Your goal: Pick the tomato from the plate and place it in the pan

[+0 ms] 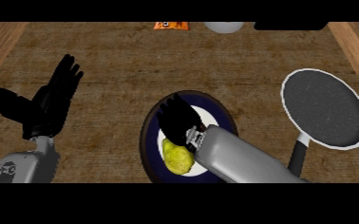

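Tomato (pixel 176 157): lies on the plate (pixel 149 137) beside the right wrist, behind the fingers; closing here would probably catch nothing.
Left hand (pixel 52 102): open, fingers up, resting at the left.
Plate: a nudge could roll the tomato off its rim.
Right hand (pixel 179 118): fingers apart above the plate, holding nothing.
Pan (pixel 322 107): well apart, at the right.
Look: yellow-green, lumpy, more pear than tomato.

Rough wood-grain counter (pixel 126 66), matt speckled pan (pixel 321 107), glossy plate (pixel 226 116)
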You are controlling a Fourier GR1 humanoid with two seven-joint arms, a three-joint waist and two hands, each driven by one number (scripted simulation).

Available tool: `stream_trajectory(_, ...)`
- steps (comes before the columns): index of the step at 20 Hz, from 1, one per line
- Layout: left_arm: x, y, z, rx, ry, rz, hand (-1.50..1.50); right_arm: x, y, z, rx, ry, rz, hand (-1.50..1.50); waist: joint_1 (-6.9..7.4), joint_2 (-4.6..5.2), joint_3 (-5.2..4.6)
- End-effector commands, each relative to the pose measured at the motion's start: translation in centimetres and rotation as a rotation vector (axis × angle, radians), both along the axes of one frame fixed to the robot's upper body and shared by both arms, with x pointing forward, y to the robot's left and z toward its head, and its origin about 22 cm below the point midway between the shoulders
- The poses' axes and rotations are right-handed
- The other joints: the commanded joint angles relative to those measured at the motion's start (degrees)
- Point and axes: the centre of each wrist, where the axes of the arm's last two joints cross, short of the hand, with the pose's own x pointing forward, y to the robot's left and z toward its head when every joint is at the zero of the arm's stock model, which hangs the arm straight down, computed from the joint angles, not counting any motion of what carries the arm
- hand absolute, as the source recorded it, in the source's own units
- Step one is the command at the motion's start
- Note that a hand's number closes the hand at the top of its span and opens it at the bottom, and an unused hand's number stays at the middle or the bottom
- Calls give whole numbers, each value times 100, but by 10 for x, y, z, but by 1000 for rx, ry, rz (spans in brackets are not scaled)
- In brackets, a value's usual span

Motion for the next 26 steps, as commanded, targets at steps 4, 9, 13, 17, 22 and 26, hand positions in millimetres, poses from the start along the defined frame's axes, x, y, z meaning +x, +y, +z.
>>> stream_trajectory(4, -13, 5, -3, 9, 15, -9, 0, 0, -3, -19, 50, 16, 5, -150, -8, -10, 0)
stream_trajectory(9, -4, -9, 13, -4, -9, 9, 0, 8, -14, -40, 14, 53, -5, -150, -12, -11, 2)
stream_trajectory(13, -4, 3, 3, 8, 7, -17, 0, 8, 9, -33, 22, 102, 11, 150, 8, -7, 0)
stream_trajectory(17, 0, -10, -8, -3, -11, 3, 0, 26, 4, -46, 51, 81, 87, 150, 24, 5, 0)
stream_trajectory(22, 10, 13, -6, 0, 17, 5, 0, 10, 1, -64, 96, 97, 82, 150, 22, 9, -1)
stream_trajectory(26, -11, 2, 13, -6, 3, -14, 0, 13, -3, -56, 165, 101, 67, 150, 13, -10, 2)
